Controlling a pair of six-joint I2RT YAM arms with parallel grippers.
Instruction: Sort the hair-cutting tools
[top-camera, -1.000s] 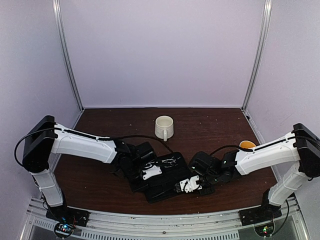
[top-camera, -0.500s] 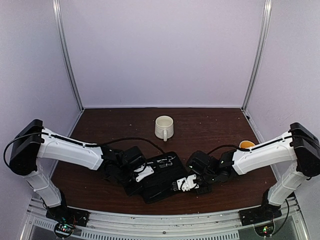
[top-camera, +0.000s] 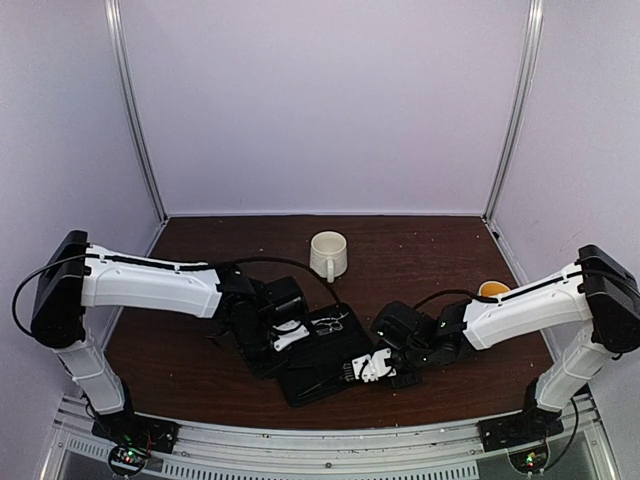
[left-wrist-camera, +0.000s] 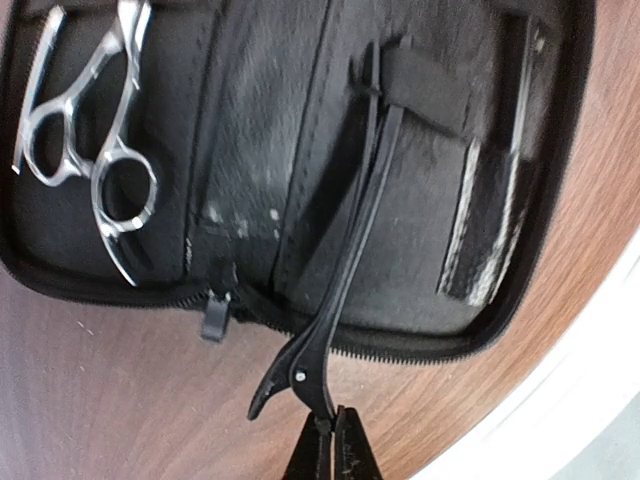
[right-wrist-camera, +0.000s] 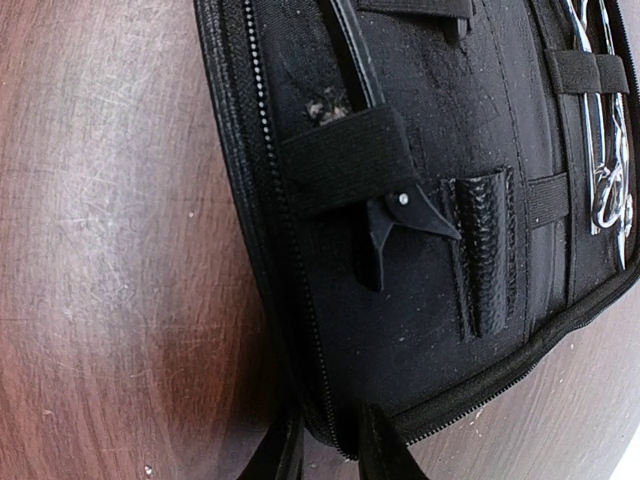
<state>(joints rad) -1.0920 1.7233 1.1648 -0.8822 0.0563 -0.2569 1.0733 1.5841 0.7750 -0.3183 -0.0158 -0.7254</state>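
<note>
The black case (top-camera: 325, 362) lies open between both arms. In the left wrist view a thin black hair clip (left-wrist-camera: 350, 250) runs under an elastic strap of the case (left-wrist-camera: 250, 200), and my left gripper (left-wrist-camera: 333, 428) is shut on the clip's tail, just outside the zip. Silver scissors (left-wrist-camera: 95, 150) lie in the case's left half. My left gripper (top-camera: 290, 335) is at the case's left edge. My right gripper (right-wrist-camera: 330, 445) grips the case's rim (right-wrist-camera: 270, 300), one finger on each side. A second black clip (right-wrist-camera: 385, 215) sits under a strap, with scissors (right-wrist-camera: 605, 120) at the far right.
A white mug (top-camera: 328, 255) stands behind the case at mid table. A yellow-lined mug (top-camera: 492, 290) sits by the right arm's forearm. A flat striped strip (left-wrist-camera: 490, 230) is tucked in the case's right pocket. The table's pale front edge (left-wrist-camera: 560, 400) runs close to the case.
The left arm drew back to the left, then swung in again over the case's left edge. The case shifted slightly. The right gripper stayed at the case's edge.
</note>
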